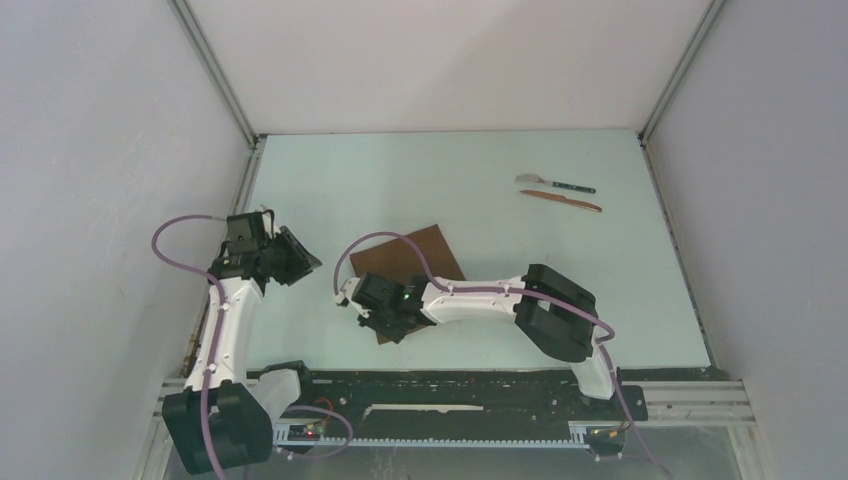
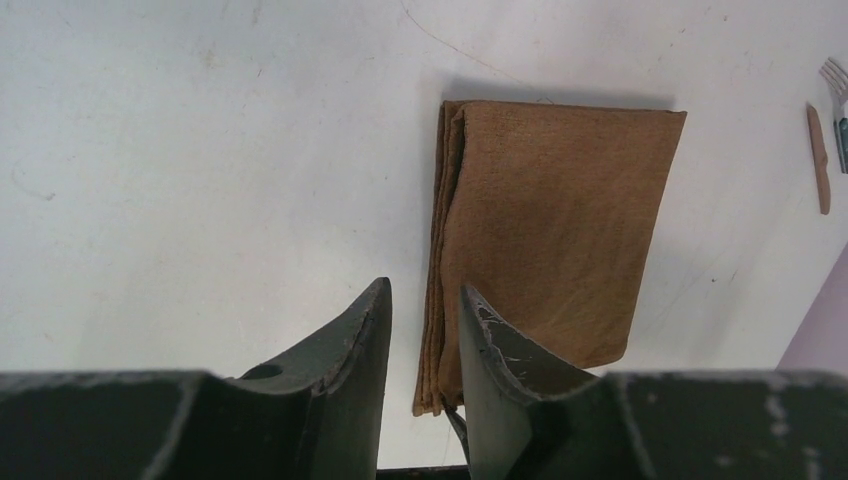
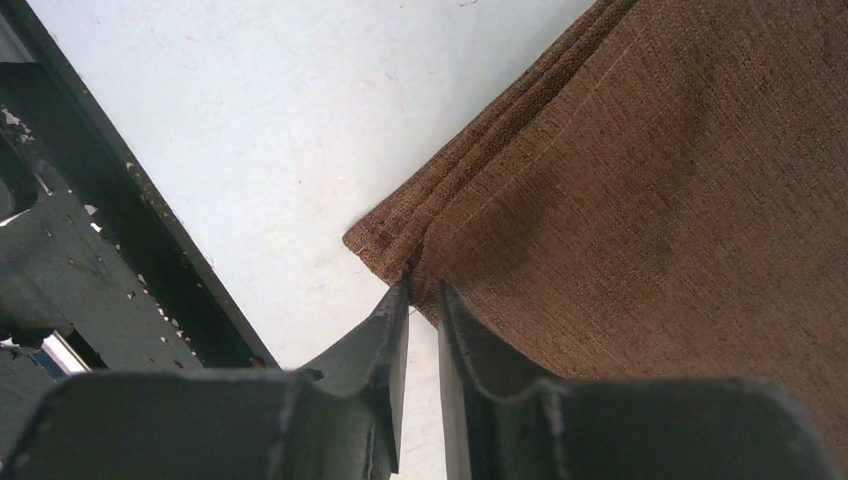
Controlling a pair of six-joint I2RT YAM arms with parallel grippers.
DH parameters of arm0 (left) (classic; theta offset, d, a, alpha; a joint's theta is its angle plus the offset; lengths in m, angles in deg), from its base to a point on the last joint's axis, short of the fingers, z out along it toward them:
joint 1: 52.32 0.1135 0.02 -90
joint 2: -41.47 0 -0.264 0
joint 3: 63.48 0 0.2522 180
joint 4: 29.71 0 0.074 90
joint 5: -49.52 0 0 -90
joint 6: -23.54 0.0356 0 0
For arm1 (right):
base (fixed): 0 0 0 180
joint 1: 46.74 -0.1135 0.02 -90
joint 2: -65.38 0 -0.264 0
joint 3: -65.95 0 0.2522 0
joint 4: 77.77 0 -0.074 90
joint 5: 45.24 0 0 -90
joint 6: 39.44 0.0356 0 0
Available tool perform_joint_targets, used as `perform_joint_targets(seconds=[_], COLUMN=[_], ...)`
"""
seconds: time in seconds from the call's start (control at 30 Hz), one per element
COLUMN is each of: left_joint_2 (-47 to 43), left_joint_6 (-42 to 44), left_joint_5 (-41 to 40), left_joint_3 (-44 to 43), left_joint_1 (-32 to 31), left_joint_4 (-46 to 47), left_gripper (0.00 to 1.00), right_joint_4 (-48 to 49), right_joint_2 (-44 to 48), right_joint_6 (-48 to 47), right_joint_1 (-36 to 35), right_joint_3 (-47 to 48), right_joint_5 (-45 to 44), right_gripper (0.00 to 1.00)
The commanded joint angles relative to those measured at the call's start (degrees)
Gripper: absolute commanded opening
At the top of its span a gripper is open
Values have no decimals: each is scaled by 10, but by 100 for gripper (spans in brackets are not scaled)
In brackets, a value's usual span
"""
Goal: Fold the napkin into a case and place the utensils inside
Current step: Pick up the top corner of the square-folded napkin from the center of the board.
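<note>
The dark-brown napkin point(image 1: 428, 250) lies folded into a flat rectangle with several layers, near the table's middle. It also shows in the left wrist view point(image 2: 560, 220) and the right wrist view point(image 3: 650, 200). My right gripper point(image 1: 385, 318) is at the napkin's near corner, and its jaws point(image 3: 422, 288) are nearly closed and pinch the layered edge there. My left gripper point(image 1: 295, 258) hovers left of the napkin, slightly open and empty point(image 2: 425, 295). The utensils lie at the far right: a teal-handled fork point(image 1: 556, 184) point(image 2: 838, 100) and a reddish-brown knife point(image 1: 562, 200) point(image 2: 819, 160).
A black rail point(image 1: 450, 385) point(image 3: 100, 250) runs along the table's near edge, close to the napkin's near corner. The right arm's purple cable point(image 1: 385, 238) loops over the napkin. White walls enclose the table on the left, back and right.
</note>
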Motion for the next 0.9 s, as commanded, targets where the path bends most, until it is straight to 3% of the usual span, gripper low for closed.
perform_joint_targets(seconds=[0.0, 0.2, 0.5, 0.53, 0.63, 0.77, 0.87], left_joint_2=[-2, -2, 4, 4, 5, 1, -1], left_joint_6=[13, 11, 4, 5, 5, 5, 4], left_joint_5=[9, 13, 29, 29, 29, 33, 33], left_joint_3=[5, 9, 19, 20, 20, 20, 21], left_joint_1=[3, 3, 3, 4, 3, 3, 4], left_joint_4=[18, 22, 34, 33, 34, 34, 34], left_gripper=[37, 38, 37, 37, 37, 37, 37], right_joint_4=[10, 25, 64, 64, 68, 72, 75], right_joint_2=[17, 45, 77, 75, 69, 64, 60], right_joint_6=[-6, 14, 40, 35, 29, 26, 17], right_joint_1=[-3, 19, 56, 53, 45, 41, 32], right_joint_3=[10, -9, -50, -51, -51, -51, -50], right_joint_5=[2, 33, 111, 109, 111, 102, 90], right_gripper=[22, 0, 0, 9, 13, 42, 51])
